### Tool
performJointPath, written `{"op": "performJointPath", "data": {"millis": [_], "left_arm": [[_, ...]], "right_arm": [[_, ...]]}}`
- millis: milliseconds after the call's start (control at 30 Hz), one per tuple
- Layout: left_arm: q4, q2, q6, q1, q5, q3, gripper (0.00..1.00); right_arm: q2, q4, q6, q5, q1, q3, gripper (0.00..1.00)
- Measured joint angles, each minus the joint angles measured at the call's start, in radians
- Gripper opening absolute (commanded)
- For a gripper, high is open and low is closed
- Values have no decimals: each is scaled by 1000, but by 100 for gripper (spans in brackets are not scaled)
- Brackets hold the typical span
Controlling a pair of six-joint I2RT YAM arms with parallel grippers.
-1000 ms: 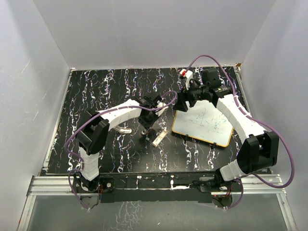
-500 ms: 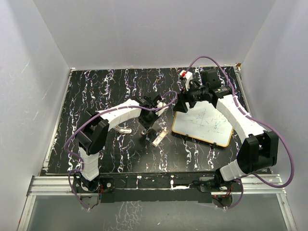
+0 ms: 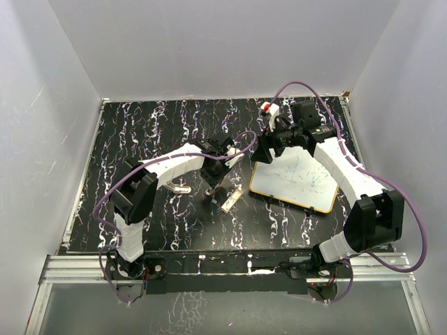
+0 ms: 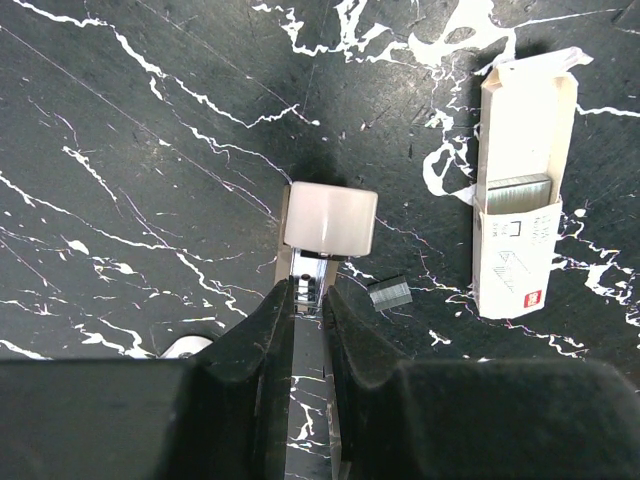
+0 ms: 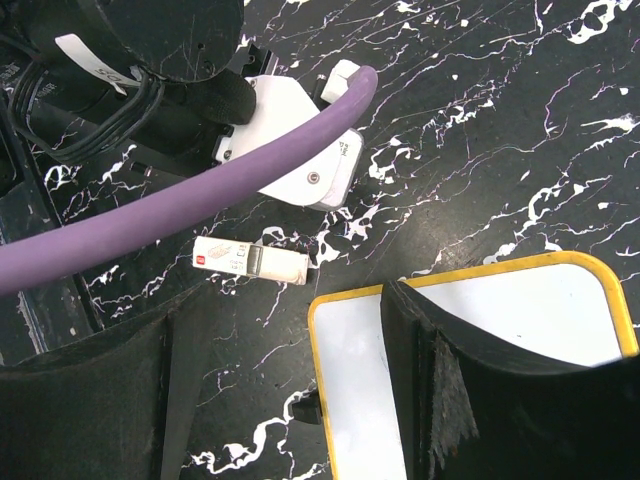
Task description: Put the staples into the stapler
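In the left wrist view my left gripper [image 4: 308, 290] is shut on the stapler [image 4: 329, 222], gripping its metal rail just behind the pale rounded end. A short loose strip of staples [image 4: 390, 292] lies on the mat just right of the fingertips. Farther right lies the cream staples box [image 4: 524, 210], open, with a grey strip showing inside. From above, the left gripper [image 3: 211, 187] points down at mid-table with the box [image 3: 231, 199] beside it. My right gripper [image 5: 285, 325] hangs open and holds nothing, by the far-left corner of a whiteboard [image 5: 480, 340]; the box [image 5: 250, 260] lies to its left, nearer the front.
The yellow-framed whiteboard [image 3: 297, 179] lies right of centre on the black marbled mat. A red and white part sits on the right arm's wrist. A pale curved piece [image 3: 181, 188] lies left of the left gripper. A purple cable [image 5: 200, 200] crosses the right wrist view.
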Motion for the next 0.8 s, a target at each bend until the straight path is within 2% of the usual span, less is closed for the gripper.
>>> {"op": "performJointPath", "data": {"millis": [800], "left_arm": [[0, 0, 1, 4, 10, -2, 0]], "right_arm": [[0, 0, 0, 0, 0, 0, 69]]}}
